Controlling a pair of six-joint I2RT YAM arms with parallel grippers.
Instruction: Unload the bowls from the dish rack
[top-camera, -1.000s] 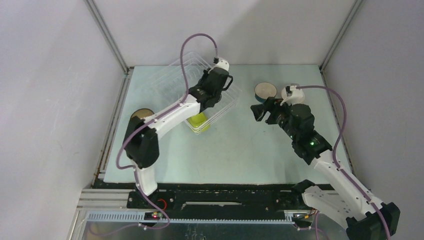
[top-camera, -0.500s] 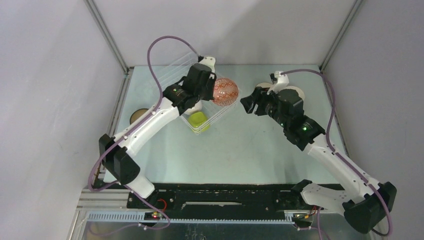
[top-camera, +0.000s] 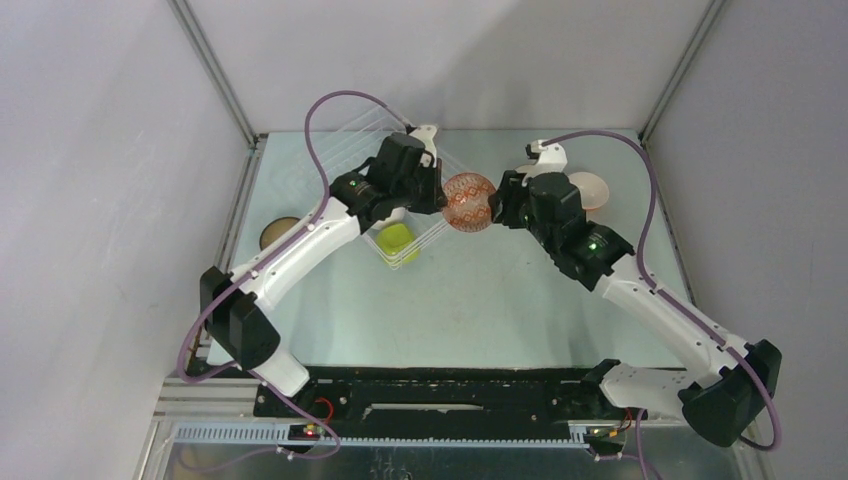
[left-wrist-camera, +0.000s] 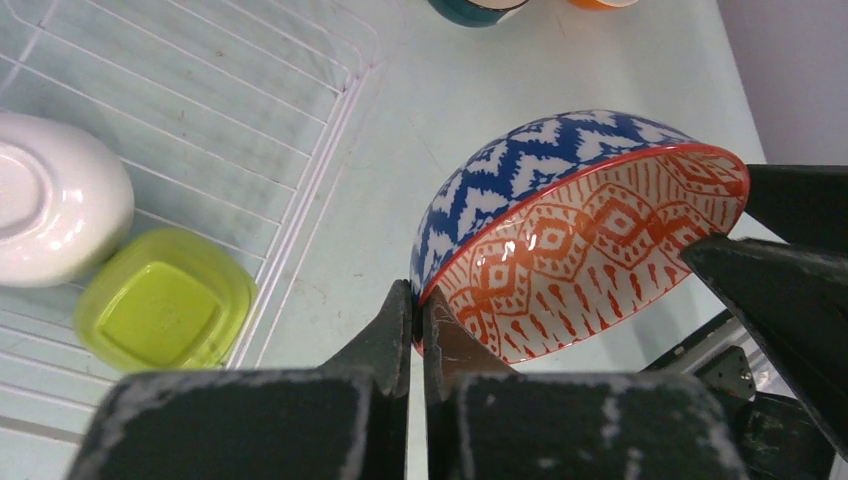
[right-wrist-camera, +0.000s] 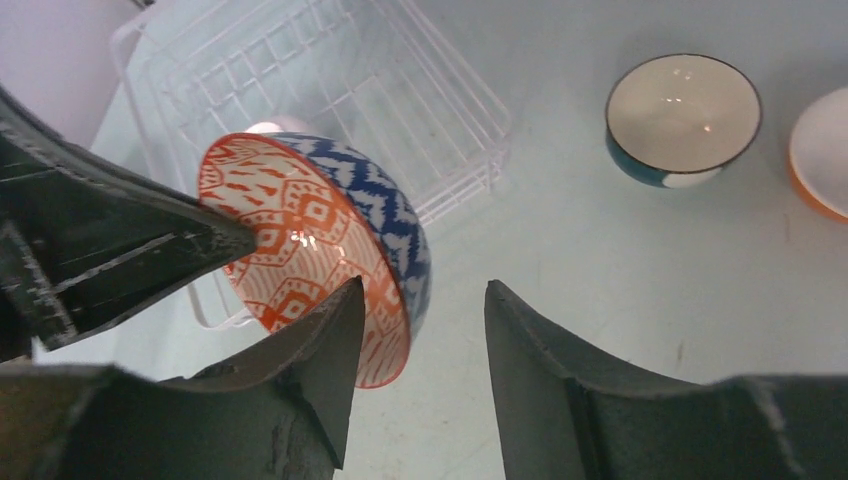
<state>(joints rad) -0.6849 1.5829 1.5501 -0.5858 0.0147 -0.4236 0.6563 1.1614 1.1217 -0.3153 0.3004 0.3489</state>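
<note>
My left gripper (left-wrist-camera: 418, 310) is shut on the rim of the blue-and-white patterned bowl (left-wrist-camera: 560, 230), whose inside is orange-patterned, and holds it in the air just right of the dish rack (top-camera: 330, 160). My right gripper (right-wrist-camera: 423, 290) is open, its fingers either side of the opposite rim of that bowl (right-wrist-camera: 320, 240). In the top view the bowl (top-camera: 468, 201) hangs between both grippers. A lime green bowl (left-wrist-camera: 165, 310) and a white bowl (left-wrist-camera: 55, 215) lie in the rack (left-wrist-camera: 230, 90). A teal bowl (right-wrist-camera: 682, 115) and an orange bowl (right-wrist-camera: 825, 150) stand on the table.
The orange bowl (top-camera: 588, 190) sits at the back right of the table, close to my right arm. Another round bowl (top-camera: 283, 232) stands at the left edge of the table beside my left arm. Grey walls close in the table on three sides.
My left gripper lifted the patterned bowl out of the rack and carried it right. My right gripper swung left, away from the teal bowl, and its open fingers now straddle the bowl's rim.
</note>
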